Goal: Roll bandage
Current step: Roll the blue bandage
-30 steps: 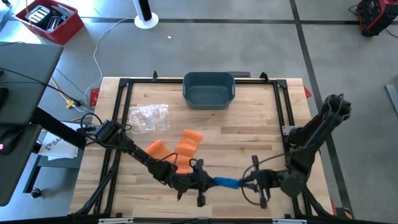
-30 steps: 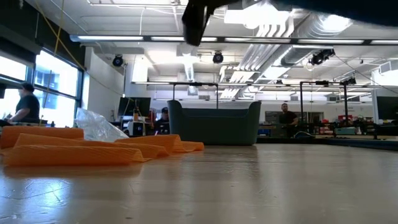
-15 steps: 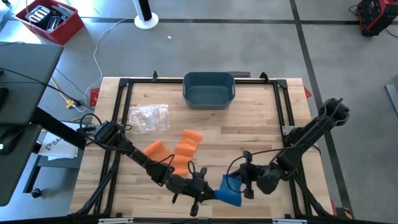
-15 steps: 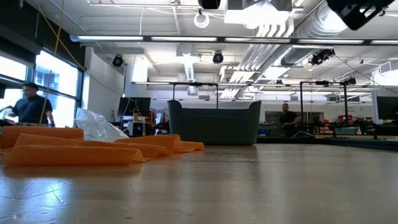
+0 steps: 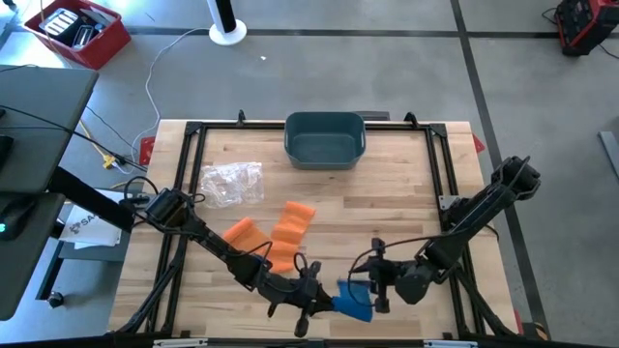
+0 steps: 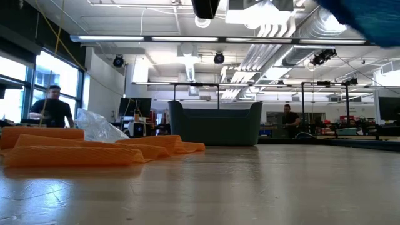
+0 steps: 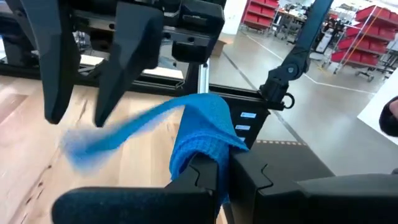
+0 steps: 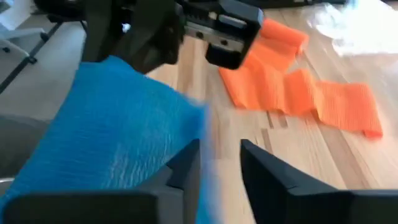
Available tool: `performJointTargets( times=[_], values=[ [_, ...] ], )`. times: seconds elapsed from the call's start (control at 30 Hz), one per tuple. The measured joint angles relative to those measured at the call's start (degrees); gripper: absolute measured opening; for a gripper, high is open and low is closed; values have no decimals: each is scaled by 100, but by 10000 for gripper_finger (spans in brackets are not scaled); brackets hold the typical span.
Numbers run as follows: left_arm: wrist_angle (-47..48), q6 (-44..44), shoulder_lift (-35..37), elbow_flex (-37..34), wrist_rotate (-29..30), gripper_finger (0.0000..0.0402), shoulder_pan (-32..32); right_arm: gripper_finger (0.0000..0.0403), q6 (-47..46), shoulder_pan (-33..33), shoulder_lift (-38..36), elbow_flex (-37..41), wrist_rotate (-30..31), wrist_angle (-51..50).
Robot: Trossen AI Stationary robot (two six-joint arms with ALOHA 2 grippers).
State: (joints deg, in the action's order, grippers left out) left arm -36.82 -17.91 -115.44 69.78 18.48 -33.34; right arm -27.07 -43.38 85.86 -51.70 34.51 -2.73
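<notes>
A blue bandage hangs over the table's near edge, between my two grippers. My left gripper is shut on one end of it. My right gripper stands open just to the right of it, with only table showing between its fingers. The bandage's loose end spreads beside one right finger. In the high view my left gripper and my right gripper stand close together. One orange bandage lies rippled and bent in a V on the wood behind them. My left gripper pinches the blue bandage's bunched end between its two fingers. They come at it roughly level from the table's left. The bandage is lifted clear of the table, and its other end trails slack toward my right gripper. My right gripper has the loose end against the outer side of one finger; I cannot tell whether it touches.
A dark blue bin stands at the far middle of the table. A crumpled clear plastic bag lies at the far left. A black frame rail runs round the wooden top. People move in the room behind.
My right gripper has moved down and toward the table's left, closing on my left gripper. The blue bandage, a narrow strip stretched between both grippers a second ago, has gone slack and now hangs as a wider drooping fold.
</notes>
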Motion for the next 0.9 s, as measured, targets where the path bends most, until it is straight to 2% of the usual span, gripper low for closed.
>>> performJointTargets(
  times=[0.17, 0.33, 0.47, 0.6, 0.77, 0.9],
  values=[
    [20, -5, 0, 0, 109, 12, 0, 148, -77, 0, -116, 0, 39, -4],
    [-24, -43, -20, 0, 198, 12, -29, 151, -247, -247, -358, 0, 593, -217],
    [-35, -42, -20, 0, 327, 12, -44, 146, -119, -731, -663, 0, 1179, -517],
    [-119, -42, -22, 0, 354, 12, -44, 144, 198, -1516, -715, 0, 1315, -600],
    [-455, 51, -22, 0, 362, 12, -44, 144, -134, -2440, -193, 0, 1781, -227],
    [-1021, 222, -28, 1, 113, 12, -16, 144, -104, -2843, 565, 0, 2281, 788]
  ],
)
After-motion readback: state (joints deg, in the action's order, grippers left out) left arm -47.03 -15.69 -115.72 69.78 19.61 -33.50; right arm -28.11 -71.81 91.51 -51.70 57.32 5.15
